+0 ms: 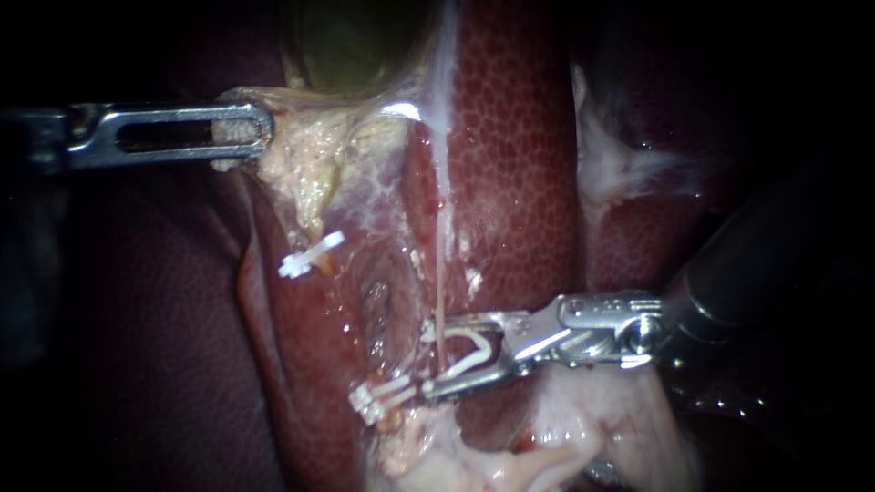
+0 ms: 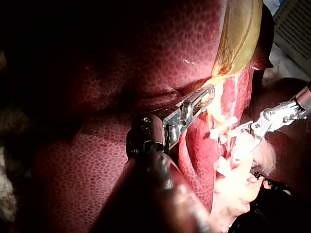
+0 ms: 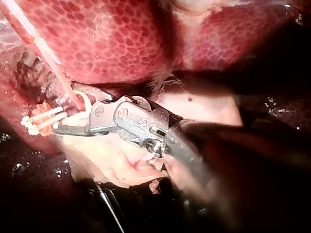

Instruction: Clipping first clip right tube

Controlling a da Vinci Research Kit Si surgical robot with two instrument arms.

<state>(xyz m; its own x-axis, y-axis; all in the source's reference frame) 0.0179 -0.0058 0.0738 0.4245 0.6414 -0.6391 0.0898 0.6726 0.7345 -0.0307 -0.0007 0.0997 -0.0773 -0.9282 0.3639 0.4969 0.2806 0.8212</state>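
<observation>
A thin pink tube (image 1: pixel 441 282) runs down over the liver (image 1: pixel 519 164); it is the right tube. My right instrument (image 1: pixel 448 357) comes in from the right and carries a white clip (image 1: pixel 469 351) between its jaws. The clip stands open astride the tube (image 3: pixel 53 68), which also shows in the right wrist view at the jaws (image 3: pixel 65 121). My left instrument (image 1: pixel 244 133) has its slotted jaws shut on pale tissue (image 1: pixel 301 155) below the green gallbladder (image 1: pixel 355 46), holding it taut (image 2: pixel 206 94).
One white clip (image 1: pixel 310 254) sits on the left tube. Two more white clips (image 1: pixel 378 397) lie side by side just below and left of my right jaws. Pale fatty tissue (image 1: pixel 565 437) bulges under the right shaft.
</observation>
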